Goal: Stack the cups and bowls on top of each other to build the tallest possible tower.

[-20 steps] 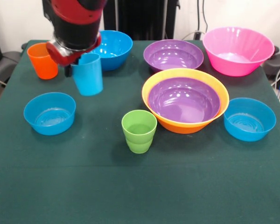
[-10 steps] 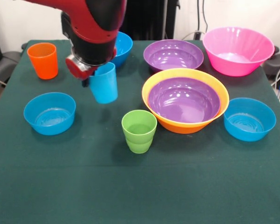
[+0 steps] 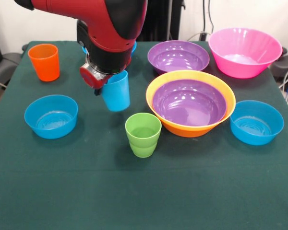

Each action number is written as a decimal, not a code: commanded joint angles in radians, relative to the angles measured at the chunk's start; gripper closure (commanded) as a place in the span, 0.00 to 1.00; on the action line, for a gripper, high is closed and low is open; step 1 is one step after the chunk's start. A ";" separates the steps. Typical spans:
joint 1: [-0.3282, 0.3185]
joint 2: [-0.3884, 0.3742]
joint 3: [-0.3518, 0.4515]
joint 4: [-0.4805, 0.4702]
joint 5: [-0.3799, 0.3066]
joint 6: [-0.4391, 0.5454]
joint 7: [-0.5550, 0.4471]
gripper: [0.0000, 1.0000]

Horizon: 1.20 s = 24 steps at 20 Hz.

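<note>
My gripper (image 3: 104, 84) is shut on the rim of the light blue cup (image 3: 116, 92), which hangs tilted above the cloth. It is just up and left of the green ridged cup (image 3: 143, 134), which stands upright. The orange cup (image 3: 43, 62) stands at the far left. A purple bowl (image 3: 189, 103) sits nested inside the large orange-yellow bowl (image 3: 181, 130). Another purple bowl (image 3: 178, 56) and the pink bowl (image 3: 245, 51) stand behind them. Small blue bowls rest at the left (image 3: 51, 116) and the right (image 3: 257, 122). A third blue bowl (image 3: 133, 47) is mostly hidden behind the arm.
Everything stands on a table with a dark green cloth (image 3: 144, 191). The red and black arm (image 3: 110, 28) reaches in over the left half. Cables and dark equipment lie beyond the table's far and side edges.
The arm has carried the light blue cup rightward and nearer the front, from beside the orange cup to just above and left of the green cup. Nothing else moved.
</note>
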 commanded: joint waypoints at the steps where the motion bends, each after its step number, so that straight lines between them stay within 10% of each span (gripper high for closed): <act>1: 0.019 0.010 0.030 -0.059 0.014 -0.067 0.197 1.00; 24: 0.079 0.103 -0.023 -0.148 0.041 -0.079 0.279 1.00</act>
